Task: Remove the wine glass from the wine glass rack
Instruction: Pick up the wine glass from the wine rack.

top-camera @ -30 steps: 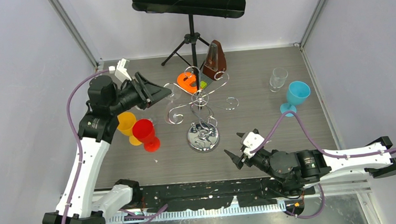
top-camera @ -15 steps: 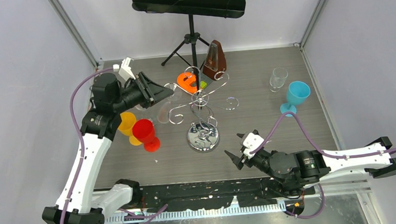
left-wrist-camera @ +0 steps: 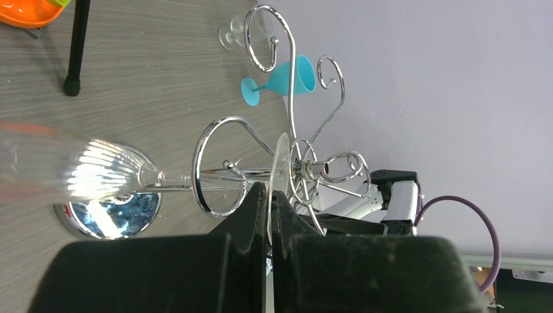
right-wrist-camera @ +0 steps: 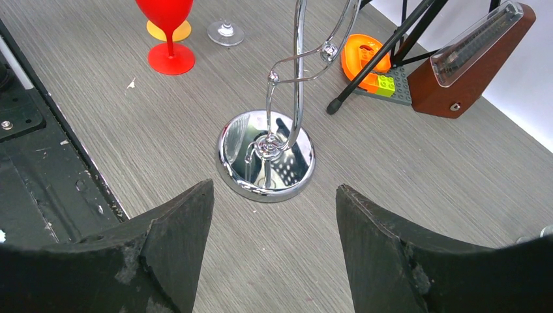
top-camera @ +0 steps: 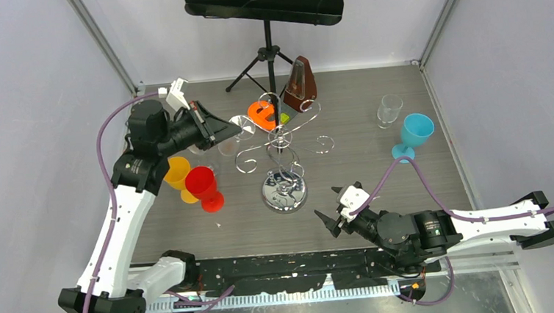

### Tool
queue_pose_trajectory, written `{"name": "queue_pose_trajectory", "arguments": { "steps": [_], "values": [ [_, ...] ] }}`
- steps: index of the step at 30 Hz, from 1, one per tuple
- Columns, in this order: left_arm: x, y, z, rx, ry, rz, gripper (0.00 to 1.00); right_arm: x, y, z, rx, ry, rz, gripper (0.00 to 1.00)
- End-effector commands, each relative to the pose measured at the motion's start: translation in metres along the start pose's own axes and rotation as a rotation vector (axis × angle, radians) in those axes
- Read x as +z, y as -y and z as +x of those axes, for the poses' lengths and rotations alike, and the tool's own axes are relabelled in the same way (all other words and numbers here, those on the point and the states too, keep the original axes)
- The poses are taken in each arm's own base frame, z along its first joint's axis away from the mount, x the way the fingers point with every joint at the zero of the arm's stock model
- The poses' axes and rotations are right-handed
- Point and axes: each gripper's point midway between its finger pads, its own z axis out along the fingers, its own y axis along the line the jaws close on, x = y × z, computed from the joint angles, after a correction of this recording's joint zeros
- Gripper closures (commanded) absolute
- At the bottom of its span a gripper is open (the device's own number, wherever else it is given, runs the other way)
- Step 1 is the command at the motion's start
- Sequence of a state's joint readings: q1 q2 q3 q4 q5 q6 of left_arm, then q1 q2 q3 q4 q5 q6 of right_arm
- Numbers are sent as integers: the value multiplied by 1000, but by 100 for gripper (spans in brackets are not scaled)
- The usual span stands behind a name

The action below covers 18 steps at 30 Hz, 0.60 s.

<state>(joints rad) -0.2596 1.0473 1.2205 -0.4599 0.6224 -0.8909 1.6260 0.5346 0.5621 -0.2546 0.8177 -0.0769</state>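
Observation:
The chrome wine glass rack (top-camera: 280,138) stands mid-table on its round mirror base (right-wrist-camera: 266,156). A clear wine glass (left-wrist-camera: 78,173) hangs upside down from a scroll arm on the rack's left side, its stem running through the loop. My left gripper (left-wrist-camera: 269,195) reaches in from the left at arm height and is shut on the thin edge of the glass's foot; from above it (top-camera: 237,132) sits right at that arm. My right gripper (right-wrist-camera: 274,186) hovers well above the table, in front and to the right of the rack's base, open and holding nothing.
A red wine glass (top-camera: 204,187) and a yellow one (top-camera: 177,171) stand left of the rack, under my left arm. At the right stand a blue glass (top-camera: 412,134) and a clear glass (top-camera: 388,110). Behind the rack are a metronome (top-camera: 301,81), an orange toy (top-camera: 261,113) and a black music stand (top-camera: 265,3).
My left gripper has barely moved, and its fingers have shut on the glass's foot. The right arm has not moved.

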Motion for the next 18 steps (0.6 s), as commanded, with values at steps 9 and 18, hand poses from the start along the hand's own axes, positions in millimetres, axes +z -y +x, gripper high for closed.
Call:
{"name": "queue_pose_trajectory", "arguments": {
  "steps": [9, 18],
  "values": [
    [-17, 22, -12, 122, 43, -3, 100, 1, 2, -16, 40, 39, 16, 25],
    [-16, 26, -22, 157, 50, -20, 100, 1, 3, -14, 35, 37, 19, 25]
  ]
}}
